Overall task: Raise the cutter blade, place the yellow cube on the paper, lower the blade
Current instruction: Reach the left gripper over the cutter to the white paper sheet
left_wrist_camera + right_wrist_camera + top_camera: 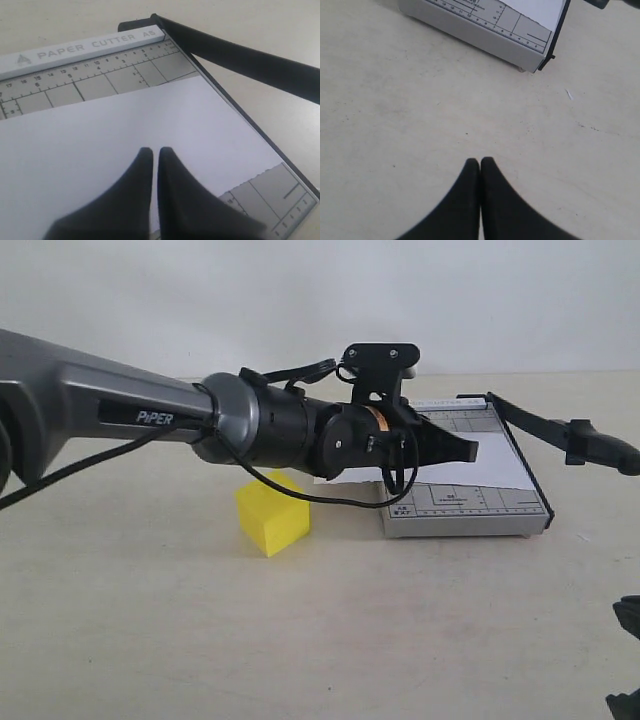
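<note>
Left hand (470,448): fingers pressed together, pinching nothing; poised low over the paper (125,135) on the cutting board (465,512).
Right hand (480,161): fingers pressed together, empty; hanging over the bare desk (395,125), near the board's corner on the blade side.
Cutter blade (545,423): lifted off the board's edge, hinged at the far right corner, slanting out to the right with its thick black handle (603,452) clear of the board.
Yellow cube (272,515): resting on the desk, left of the cutting board and apart from it, beneath the left arm (100,405); not on the paper.
Paper: plain white sheet lying flat across the middle of the board, printed grid showing beyond it at both ends.
Cutting board: grey and gridded, with a pale ruler bar (85,47) lettered "PAPER CUTTER A5" along one end.
Left arm: grey, marked "PIPER", reaching in from the left of the exterior view, with a black cable (300,498) looping below it past the cube's top.
Desk: pale cream, lightly speckled with small marks.
</note>
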Robot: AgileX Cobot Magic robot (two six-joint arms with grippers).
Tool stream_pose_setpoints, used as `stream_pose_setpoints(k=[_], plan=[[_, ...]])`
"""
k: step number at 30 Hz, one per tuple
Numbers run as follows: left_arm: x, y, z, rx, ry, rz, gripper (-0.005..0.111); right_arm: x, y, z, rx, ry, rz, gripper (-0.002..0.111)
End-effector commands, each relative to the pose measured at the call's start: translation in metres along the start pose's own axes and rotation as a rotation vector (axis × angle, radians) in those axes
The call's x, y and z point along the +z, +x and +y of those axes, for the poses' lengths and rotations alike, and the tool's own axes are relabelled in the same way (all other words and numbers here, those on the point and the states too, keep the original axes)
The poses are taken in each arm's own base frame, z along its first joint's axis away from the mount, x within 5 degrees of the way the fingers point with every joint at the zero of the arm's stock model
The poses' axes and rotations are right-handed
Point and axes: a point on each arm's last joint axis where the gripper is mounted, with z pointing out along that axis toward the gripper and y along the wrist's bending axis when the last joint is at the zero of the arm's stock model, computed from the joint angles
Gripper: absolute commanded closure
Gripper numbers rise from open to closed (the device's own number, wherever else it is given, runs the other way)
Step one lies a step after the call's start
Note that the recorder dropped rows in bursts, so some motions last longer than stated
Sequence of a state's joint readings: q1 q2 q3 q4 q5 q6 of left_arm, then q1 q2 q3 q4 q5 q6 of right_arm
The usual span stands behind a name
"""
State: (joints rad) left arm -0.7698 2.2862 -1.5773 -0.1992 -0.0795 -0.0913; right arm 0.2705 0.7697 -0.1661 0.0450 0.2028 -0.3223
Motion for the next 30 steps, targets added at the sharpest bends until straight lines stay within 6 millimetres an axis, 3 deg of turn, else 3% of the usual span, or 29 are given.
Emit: stream_pose_setpoints(k=[1, 21, 30], plan=[[0.009, 0.003, -0.004, -0.001, 0.007, 0.004, 0.102, 0.000, 0.001, 0.000, 0.002, 0.002, 0.002, 0.108], [0.024, 0.028, 0.002, 0.012, -0.007, 0.080, 0.102, -0.008, -0.010, -0.003, 0.007, 0.031, -0.098, 0.108], [0.034, 0.022, -0.047, 0.074, 0.081, 0.056, 0.102, -0.009, -0.014, -0.004, 0.007, 0.035, -0.112, 0.108]])
